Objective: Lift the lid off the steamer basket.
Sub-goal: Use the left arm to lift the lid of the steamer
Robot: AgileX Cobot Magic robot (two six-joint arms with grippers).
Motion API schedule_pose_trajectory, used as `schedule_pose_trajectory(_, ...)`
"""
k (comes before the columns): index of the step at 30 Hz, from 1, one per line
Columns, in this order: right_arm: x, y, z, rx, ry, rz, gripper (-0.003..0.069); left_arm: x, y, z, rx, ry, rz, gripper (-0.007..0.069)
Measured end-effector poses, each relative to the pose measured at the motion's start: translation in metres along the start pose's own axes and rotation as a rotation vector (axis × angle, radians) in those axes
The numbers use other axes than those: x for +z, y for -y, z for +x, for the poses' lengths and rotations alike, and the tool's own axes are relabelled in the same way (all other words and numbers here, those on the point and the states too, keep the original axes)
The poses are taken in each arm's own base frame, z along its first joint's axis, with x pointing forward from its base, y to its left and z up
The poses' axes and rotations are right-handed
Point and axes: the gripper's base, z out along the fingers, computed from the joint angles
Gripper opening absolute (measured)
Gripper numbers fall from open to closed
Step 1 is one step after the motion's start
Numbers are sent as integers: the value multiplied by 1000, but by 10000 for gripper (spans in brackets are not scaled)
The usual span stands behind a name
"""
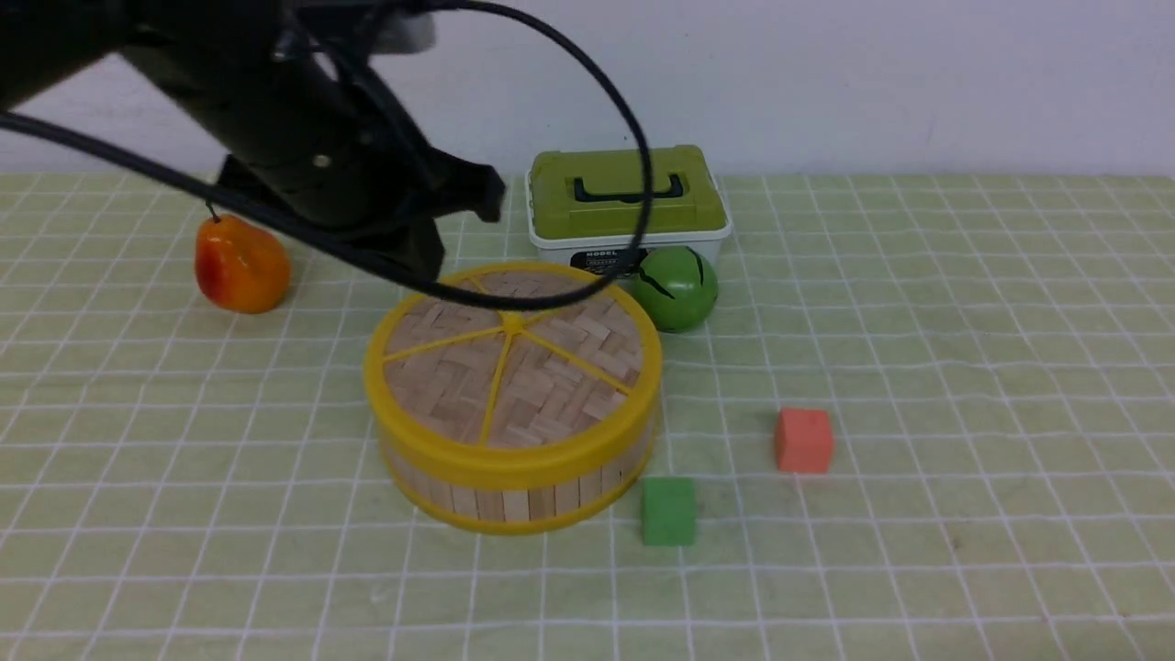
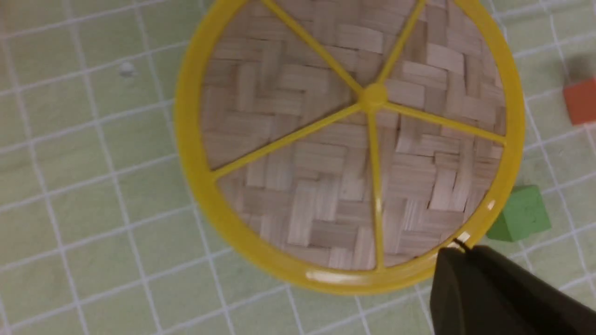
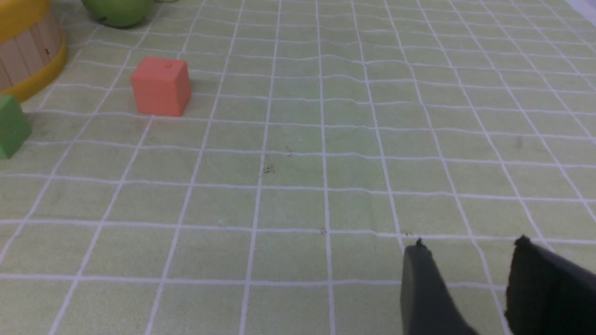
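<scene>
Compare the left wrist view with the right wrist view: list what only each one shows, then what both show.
Only the left wrist view: the lid's woven top with its spokes and knob, and the left end effector, its fingers together. Only the right wrist view: the steamer basket's slatted wall, part of a green ball, and the right end effector, its fingers apart. Both: the red cube, the green cube and the green checked tablecloth.
</scene>
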Motion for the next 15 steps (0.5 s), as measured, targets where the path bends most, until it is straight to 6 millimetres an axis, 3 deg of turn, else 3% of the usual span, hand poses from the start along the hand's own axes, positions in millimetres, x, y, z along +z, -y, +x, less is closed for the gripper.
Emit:
schedule_pose_trajectory(3,0,0,0,0,0,0,241,15,9,-7,35,-20,-20,39)
schedule_pose_trajectory(6,0,0,0,0,0,0,241,40,19,-19,70,-35,-60,197)
schedule_pose_trajectory(10,0,0,0,0,0,0,241,65,19,-28,83,-49,-91,337)
schedule_pose_trajectory(15,0,0,0,0,0,0,241,95,16,-32,79,-71,-134,400)
